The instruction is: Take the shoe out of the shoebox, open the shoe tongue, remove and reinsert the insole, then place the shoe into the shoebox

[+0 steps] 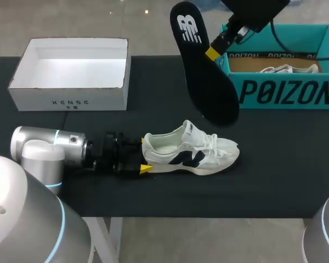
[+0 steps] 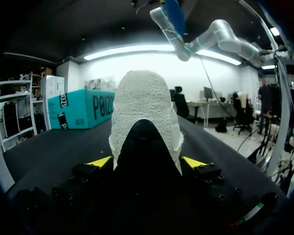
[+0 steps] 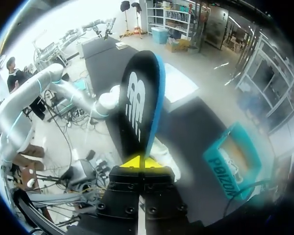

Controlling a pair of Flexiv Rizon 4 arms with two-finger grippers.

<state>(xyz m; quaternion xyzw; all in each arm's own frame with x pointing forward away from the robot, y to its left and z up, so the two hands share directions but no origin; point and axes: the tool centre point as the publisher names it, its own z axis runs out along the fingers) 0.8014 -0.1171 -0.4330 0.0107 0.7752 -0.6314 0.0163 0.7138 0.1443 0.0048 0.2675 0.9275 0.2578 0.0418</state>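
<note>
A white sneaker [image 1: 192, 150] with dark side marks lies on its sole on the black table [image 1: 153, 82], toe pointing right. My left gripper [image 1: 143, 155] lies low at its heel. In the left wrist view the heel [image 2: 144, 107] fills the gap between the yellow fingertips [image 2: 100, 161], which press on it from both sides. My right gripper [image 1: 213, 53] holds the black insole [image 1: 205, 71] in the air above the shoe, shut on one edge. In the right wrist view the insole [image 3: 139, 103] stands up from the closed gripper [image 3: 141, 161].
A teal shoebox [image 1: 288, 93] stands at the back right with another white shoe [image 1: 279, 69] inside. An open white box [image 1: 71, 101] stands at the back left. Bare table runs along the front edge, right of the sneaker.
</note>
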